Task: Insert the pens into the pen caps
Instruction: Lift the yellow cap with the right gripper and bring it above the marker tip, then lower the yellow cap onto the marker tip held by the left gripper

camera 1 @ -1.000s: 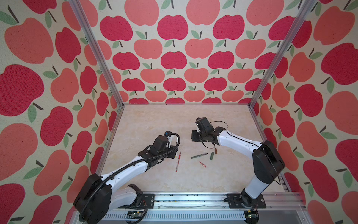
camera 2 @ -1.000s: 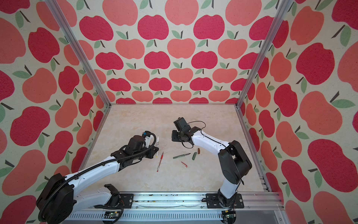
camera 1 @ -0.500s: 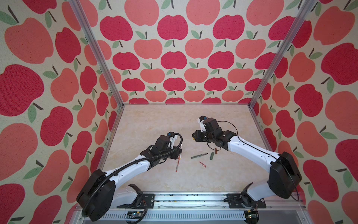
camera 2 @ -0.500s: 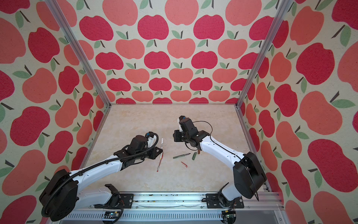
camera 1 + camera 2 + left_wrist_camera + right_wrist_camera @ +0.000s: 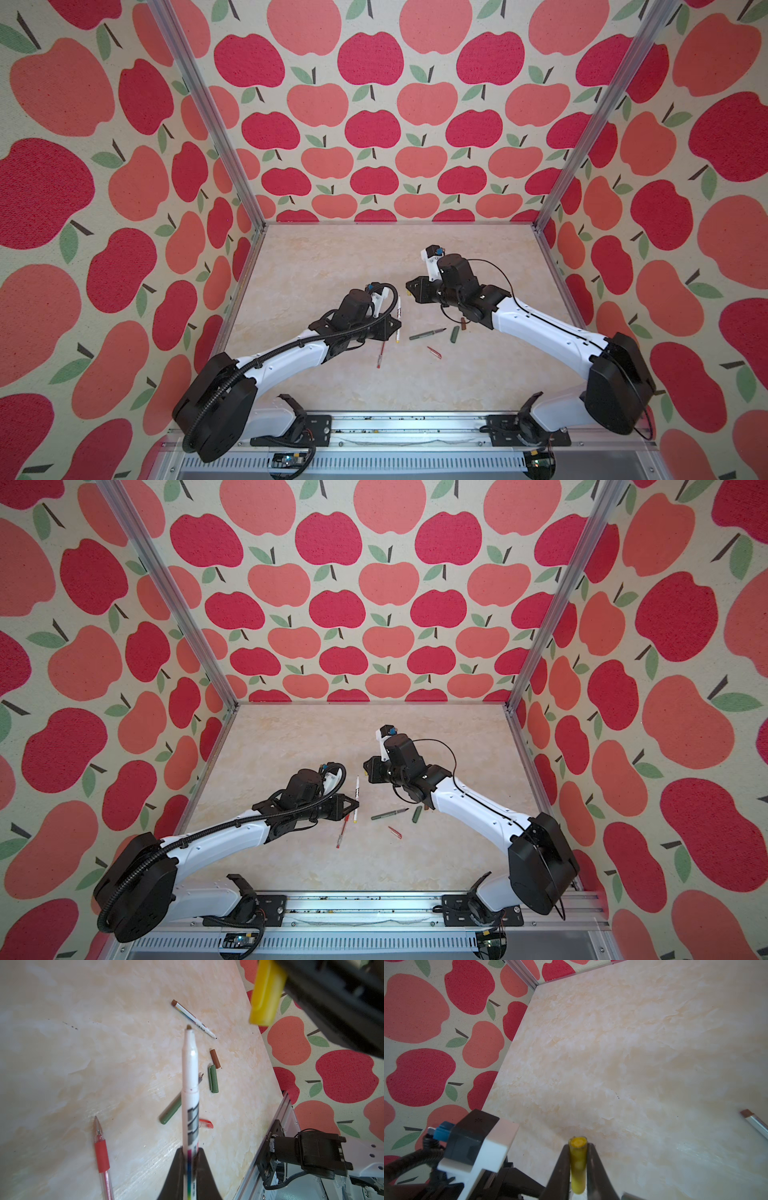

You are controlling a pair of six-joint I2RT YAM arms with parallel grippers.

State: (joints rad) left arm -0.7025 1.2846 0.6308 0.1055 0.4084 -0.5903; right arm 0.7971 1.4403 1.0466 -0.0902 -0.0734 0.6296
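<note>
Pen (image 5: 190, 1076) between left pincer (image 5: 191, 1150) jaws

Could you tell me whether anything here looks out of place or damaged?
Nothing stands out. The left gripper holds a white pen, the right gripper a yellow cap, not yet joined. The red pen, green pen, green cap and brown cap lie loose but intact on the table.

txt: none legible | white pen (image 5: 190, 1084) print: blurry | bracket (image 5: 268, 1147) label: unreadable
</note>
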